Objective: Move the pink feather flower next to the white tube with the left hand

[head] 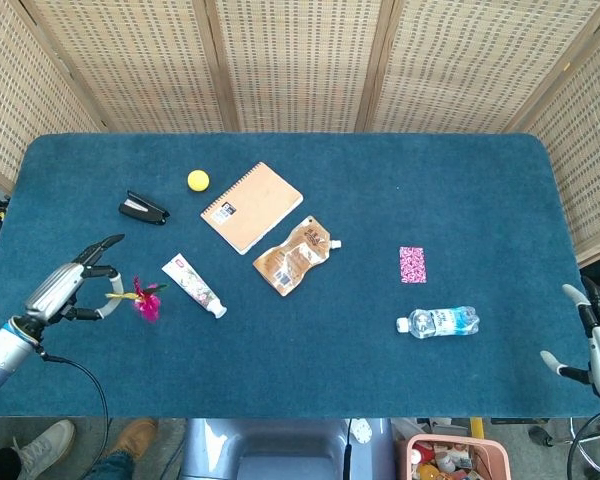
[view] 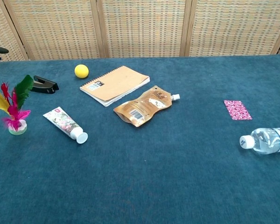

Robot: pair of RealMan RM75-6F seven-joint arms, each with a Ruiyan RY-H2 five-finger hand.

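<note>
Overhead, a blue carpeted table (head: 310,200) stands before woven wicker screens (head: 300,60). At its left edge the left robot hand (head: 65,290) hovers with thumb and finger pinched together, holding a yellow feather. Just right of it the pink feather flower (view: 11,105) is held upright by that feather, near the white tube (view: 65,124), which lies capped. Further right lie a brown spouted pouch (head: 295,256) and a capped water bottle (head: 438,321) on its side. The right robot hand (head: 595,340) hangs open off the table's right edge.
</note>
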